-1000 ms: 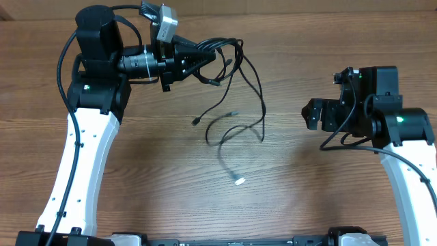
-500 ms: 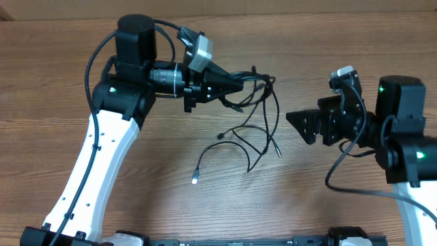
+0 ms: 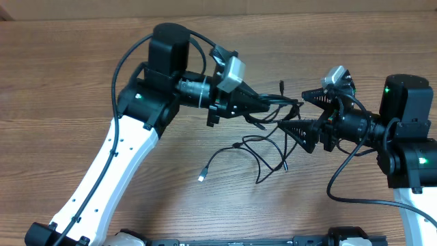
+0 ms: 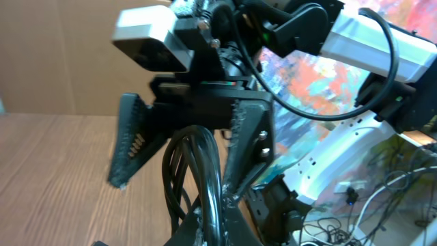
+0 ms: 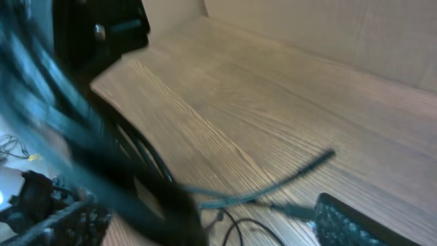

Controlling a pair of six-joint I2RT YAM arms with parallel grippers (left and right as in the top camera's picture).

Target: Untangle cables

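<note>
Loose cables (image 3: 280, 104) over wooden table (image 3: 68, 82)

This is a robotics lab: white-and-black robot arms (image 3: 113, 160) stand at a brown wood-grain bench (image 3: 68, 75). Loose thin wires (image 4: 407, 179) and a multicoloured painted backdrop (image 4: 321, 75) fill the left wrist view's right side.

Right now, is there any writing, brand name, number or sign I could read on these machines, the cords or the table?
None can be read.
The left arm, right arm, cables and table show no legible words, labels or numbers.
The right wrist view is too blurred to tell.
A small green light shows no characters.
</note>
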